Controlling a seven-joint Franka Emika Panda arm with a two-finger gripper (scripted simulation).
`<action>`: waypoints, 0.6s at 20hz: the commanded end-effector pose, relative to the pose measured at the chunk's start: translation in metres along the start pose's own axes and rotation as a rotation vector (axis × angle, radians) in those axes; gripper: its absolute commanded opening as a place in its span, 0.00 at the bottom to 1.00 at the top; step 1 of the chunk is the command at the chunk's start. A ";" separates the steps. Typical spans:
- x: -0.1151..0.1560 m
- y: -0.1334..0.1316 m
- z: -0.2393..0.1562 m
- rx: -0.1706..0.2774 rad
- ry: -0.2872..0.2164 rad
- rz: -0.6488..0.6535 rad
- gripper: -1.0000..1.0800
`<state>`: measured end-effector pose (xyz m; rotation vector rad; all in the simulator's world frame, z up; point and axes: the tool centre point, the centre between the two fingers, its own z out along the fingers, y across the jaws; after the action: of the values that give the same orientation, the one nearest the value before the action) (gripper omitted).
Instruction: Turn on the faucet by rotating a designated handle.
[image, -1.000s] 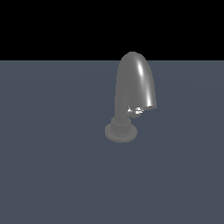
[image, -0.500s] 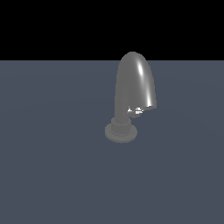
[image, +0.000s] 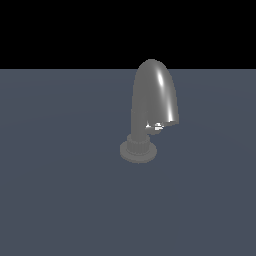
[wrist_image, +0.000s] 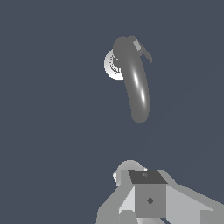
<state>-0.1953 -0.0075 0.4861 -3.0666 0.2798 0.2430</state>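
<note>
Nothing moved; faucet (wrist_image: 134, 83) and handle (wrist_image: 143, 51) well apart from claw (wrist_image: 148, 197).

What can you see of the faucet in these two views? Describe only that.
The faucet is dull grey metal with a bright streak along its wide arched spout. It stands upright on a round ribbed base collar on the flat grey-blue surface. A small stub handle sticks out near the base. Nothing touches it; the gripper is well clear of it.

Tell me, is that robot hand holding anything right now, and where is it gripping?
Nothing is held. The gripper sits apart from the faucet, and its handle is untouched. Its fingertips are out of view.
</note>
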 end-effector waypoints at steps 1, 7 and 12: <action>0.012 -0.002 0.000 0.013 -0.042 0.033 0.00; 0.042 -0.005 0.003 0.045 -0.144 0.115 0.00; 0.067 -0.005 0.008 0.072 -0.231 0.184 0.00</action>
<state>-0.1374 -0.0125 0.4702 -2.9270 0.5144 0.5391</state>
